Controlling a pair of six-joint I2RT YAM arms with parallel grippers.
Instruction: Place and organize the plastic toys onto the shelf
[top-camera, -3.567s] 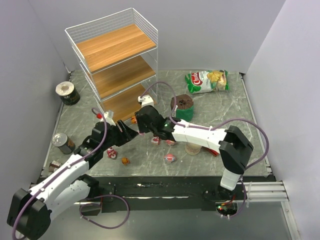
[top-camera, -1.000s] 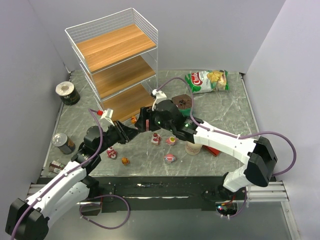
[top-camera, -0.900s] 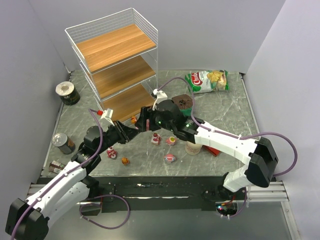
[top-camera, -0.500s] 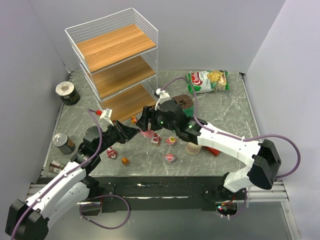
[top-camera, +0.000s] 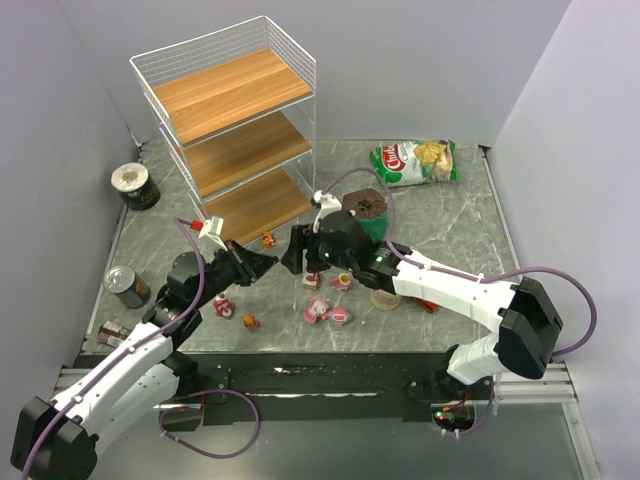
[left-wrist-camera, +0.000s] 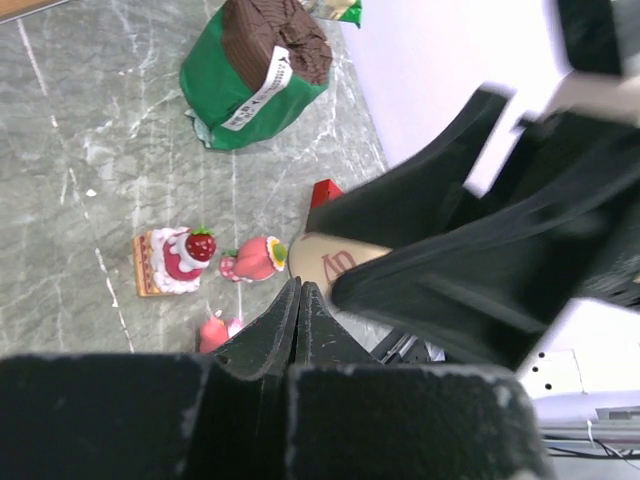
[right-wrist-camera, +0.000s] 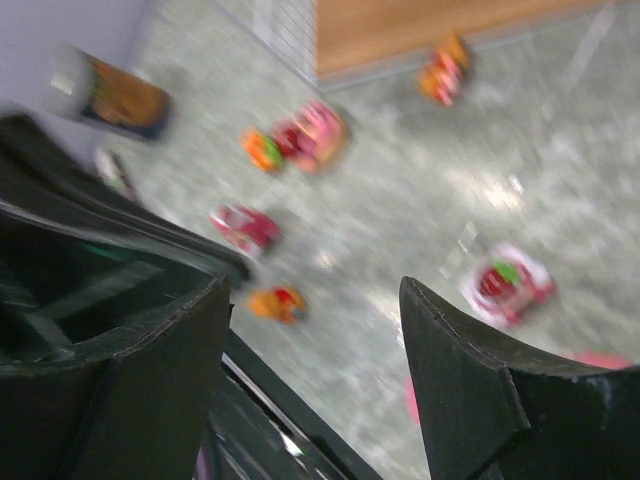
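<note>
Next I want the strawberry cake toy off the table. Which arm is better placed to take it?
Right. The right gripper hangs close to the strawberry cake toy with its fingers open. The left gripper has its fingers shut on nothing and would need to open up first.

No text is legible: red logo on the snack bag (top-camera: 413, 160) and red mark on the cream bottle (left-wrist-camera: 335, 262) are blurred.

We are seeing a shelf (top-camera: 230, 95) of white wire and matt wood, glossy plastic toys (top-camera: 340, 317), and a smooth marbled bench (top-camera: 450, 215).
</note>
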